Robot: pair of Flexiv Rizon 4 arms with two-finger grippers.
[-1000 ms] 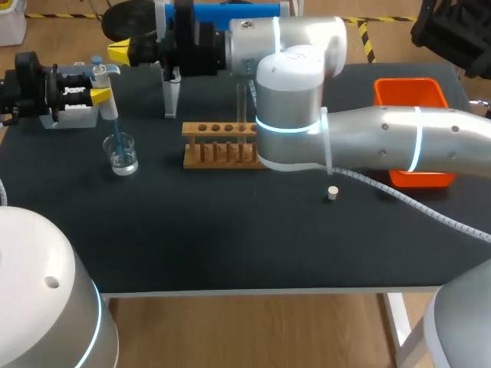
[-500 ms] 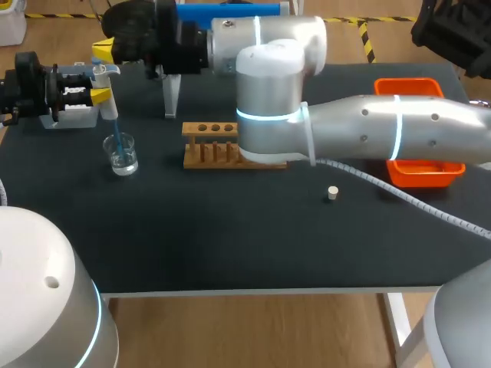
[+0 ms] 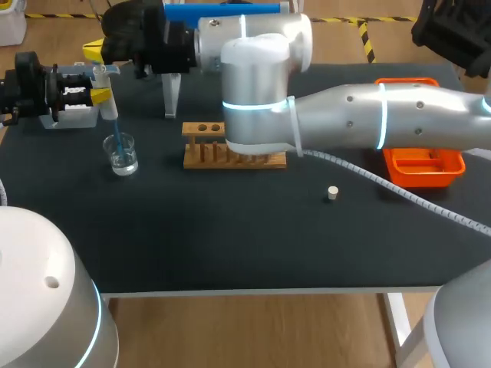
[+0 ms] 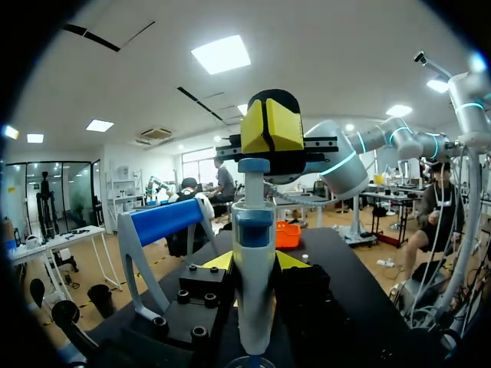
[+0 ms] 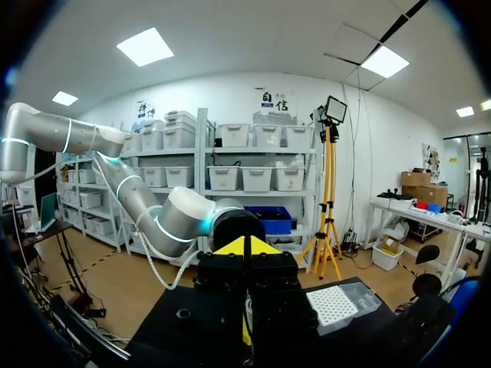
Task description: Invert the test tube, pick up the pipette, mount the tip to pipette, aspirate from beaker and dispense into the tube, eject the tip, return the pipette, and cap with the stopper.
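From above, our left end effector (image 3: pixel 98 96) sits at the far left of the tabletop (image 3: pixel 230 238), gripping the white pipette (image 3: pixel 102 84) upright. The pipette's blue tip (image 3: pixel 117 138) reaches down into the glass beaker (image 3: pixel 122 156), which holds clear liquid. Our right arm (image 3: pixel 368 126) stretches across the tabletop from the right. Its end effector (image 3: pixel 96 52) is just above the top of the pipette. The arm's elbow covers much of the wooden tube rack (image 3: pixel 201 149), which stands near the beaker. The small white stopper (image 3: pixel 332 193) lies alone on the tabletop, well apart from the rack. The orange tray (image 3: pixel 426 169) sits at the right, partly under the arm. The stand with the blue bar (image 3: pixel 219 11) is at the far edge.

In the left wrist view, the pipette (image 4: pixel 254 291) stands between our own yellow fingers, which press it from both sides. The right end effector (image 4: pixel 271 125) hangs directly over the pipette's blue-capped top with its yellow tips closed together. It seems to touch the top, though we cannot tell for sure.

In the right wrist view, the right end effector (image 5: pixel 245 247) shows its tips meeting at a thin seam, holding nothing. A white tip box (image 5: pixel 335 304) lies beside it on the tabletop.
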